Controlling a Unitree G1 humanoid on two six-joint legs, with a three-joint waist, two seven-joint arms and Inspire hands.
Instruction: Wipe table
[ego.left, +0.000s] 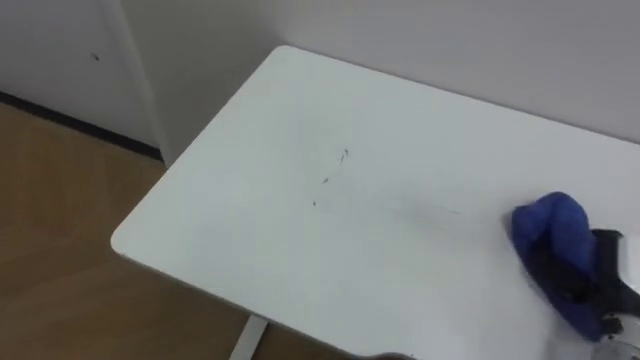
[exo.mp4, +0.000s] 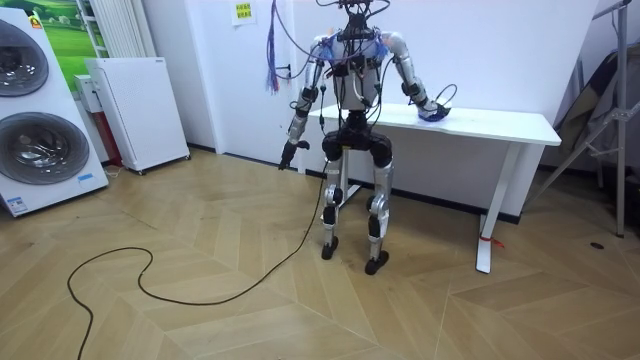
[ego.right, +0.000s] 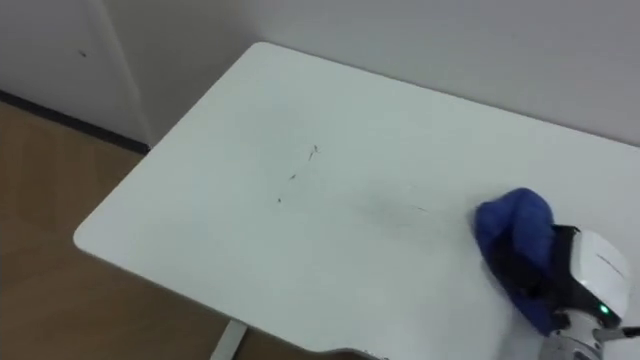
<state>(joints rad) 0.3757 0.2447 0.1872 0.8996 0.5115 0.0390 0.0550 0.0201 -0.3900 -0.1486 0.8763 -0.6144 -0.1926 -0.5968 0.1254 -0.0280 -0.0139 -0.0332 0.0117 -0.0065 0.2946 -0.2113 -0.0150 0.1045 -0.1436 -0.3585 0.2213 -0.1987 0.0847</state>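
A bunched blue cloth (ego.left: 555, 225) (ego.right: 515, 225) lies on the white table (ego.left: 300, 240) (ego.right: 250, 230) near its right part. My right hand (ego.left: 572, 280) (ego.right: 535, 275) comes in from the lower right, its dark fingers curled into the cloth. A few small dark marks (ego.left: 340, 160) (ego.right: 305, 160) dot the tabletop left of the cloth. In the room view I stand at the table's (exo.mp4: 500, 125) left end with my right arm stretched onto the cloth (exo.mp4: 432, 115). My left hand (exo.mp4: 288, 155) hangs at my side.
The table's left corner and near edge drop to wooden floor (ego.left: 60, 220). A white wall (ego.left: 450, 40) runs right behind the table. Washing machines (exo.mp4: 30, 120) and a white cabinet (exo.mp4: 140, 110) stand at the room view's left, a folded rack (exo.mp4: 600, 110) at its right.
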